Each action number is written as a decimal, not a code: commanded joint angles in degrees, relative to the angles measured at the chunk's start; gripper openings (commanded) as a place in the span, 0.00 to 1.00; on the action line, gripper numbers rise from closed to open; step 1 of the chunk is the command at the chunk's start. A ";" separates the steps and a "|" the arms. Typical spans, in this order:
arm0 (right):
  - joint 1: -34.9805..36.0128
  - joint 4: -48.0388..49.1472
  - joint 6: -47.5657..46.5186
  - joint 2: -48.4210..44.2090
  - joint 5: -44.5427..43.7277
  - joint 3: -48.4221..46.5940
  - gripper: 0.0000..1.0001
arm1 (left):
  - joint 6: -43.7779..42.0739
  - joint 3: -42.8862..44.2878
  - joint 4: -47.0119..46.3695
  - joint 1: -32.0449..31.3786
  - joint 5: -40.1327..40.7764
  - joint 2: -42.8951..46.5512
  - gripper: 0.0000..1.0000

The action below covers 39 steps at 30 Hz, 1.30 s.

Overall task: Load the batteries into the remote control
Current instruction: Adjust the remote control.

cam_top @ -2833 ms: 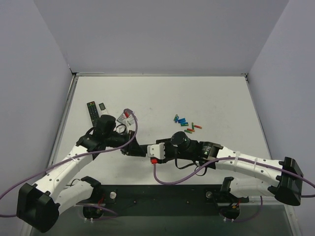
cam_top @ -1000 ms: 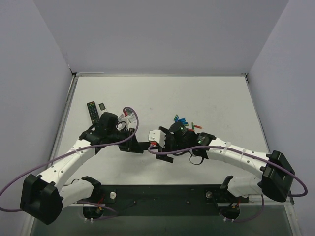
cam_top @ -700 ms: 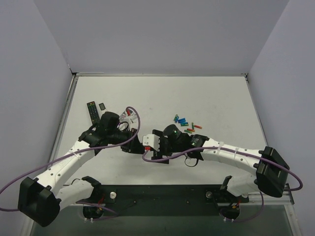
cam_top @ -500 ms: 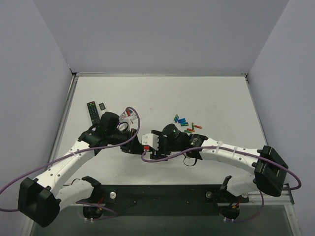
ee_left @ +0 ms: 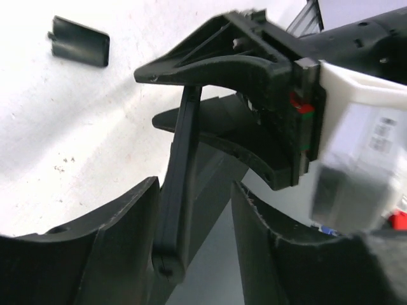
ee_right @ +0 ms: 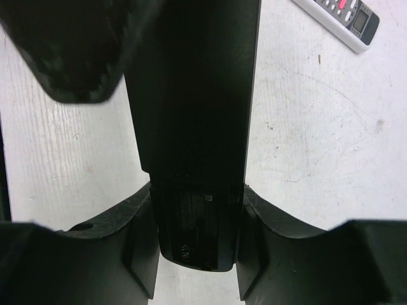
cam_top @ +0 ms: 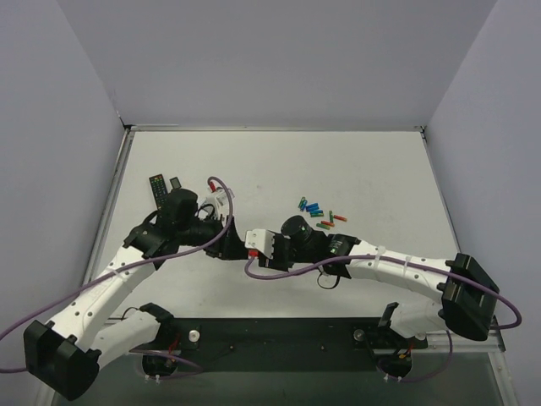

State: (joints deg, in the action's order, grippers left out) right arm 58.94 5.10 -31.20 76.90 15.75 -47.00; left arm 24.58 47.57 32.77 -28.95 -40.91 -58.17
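Slim plain black bar-shaped remote control [ee_right: 191,95] sits between both arms, apparently raised off white worktop [cam_top: 380,169]. Clamped on its long sides near one end: right pincer [ee_right: 196,198]. Jaws parted, remote loose between them: left pincer [ee_left: 194,194].

Risk: one-end grip lets remote pivot, slip, drop. Tiny coloured cylinder batteries [cam_top: 319,216] lie close together on worktop.

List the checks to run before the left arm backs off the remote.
1. Right gripper clamps the remote: ok, fingers sit against both its sides.
2. Left gripper open: ok, a gap shows beside the remote.
3. Cover off: ok, it lies alone on the table.
4. Batteries reachable: ok, loose on the table, nothing over them.
5. Battery bay facing up: cannot tell.
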 commanded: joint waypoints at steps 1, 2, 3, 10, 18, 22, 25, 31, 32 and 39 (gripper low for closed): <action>0.21 6.75 7.72 -4.48 -1.24 3.14 0.00 | 2.66 3.85 -4.64 -0.05 6.86 5.60 0.68; 0.21 8.50 10.87 -5.18 -1.42 3.58 0.00 | 4.32 3.67 -5.61 -0.05 8.28 7.44 0.71; 0.30 9.48 12.38 -5.45 -1.77 4.02 0.00 | 5.21 3.23 -7.62 -0.05 9.86 8.42 0.74; 0.56 13.97 26.44 -6.94 -6.87 4.90 0.00 | 19.17 -7.21 -23.52 -1.63 27.69 19.84 0.82; 1.62 14.23 35.42 -5.45 -8.80 3.15 0.00 | 25.96 -18.91 -38.38 -11.99 44.94 25.83 0.82; 2.94 13.71 36.30 -5.01 -9.51 1.92 0.00 | 24.73 -21.46 -46.20 -16.47 50.12 22.85 0.82; 3.38 13.70 37.44 -4.48 -10.12 1.65 0.00 | 23.41 -23.65 -52.45 -19.55 54.33 20.30 0.79; 3.55 13.35 39.46 -4.22 -12.13 1.91 0.00 | 22.09 -27.61 -64.05 -22.03 59.00 16.43 0.69; 3.55 13.35 39.81 -4.22 -12.41 1.83 0.00 | 22.27 -27.88 -65.80 -22.64 59.27 15.47 0.61; 3.55 14.23 40.34 -4.48 -12.23 3.14 0.15 | 21.74 -29.47 -70.92 -23.52 60.41 12.64 0.21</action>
State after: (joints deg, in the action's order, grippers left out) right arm 62.04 16.08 7.77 72.93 4.40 -42.81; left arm 47.42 18.39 -30.65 -52.21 16.64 -44.95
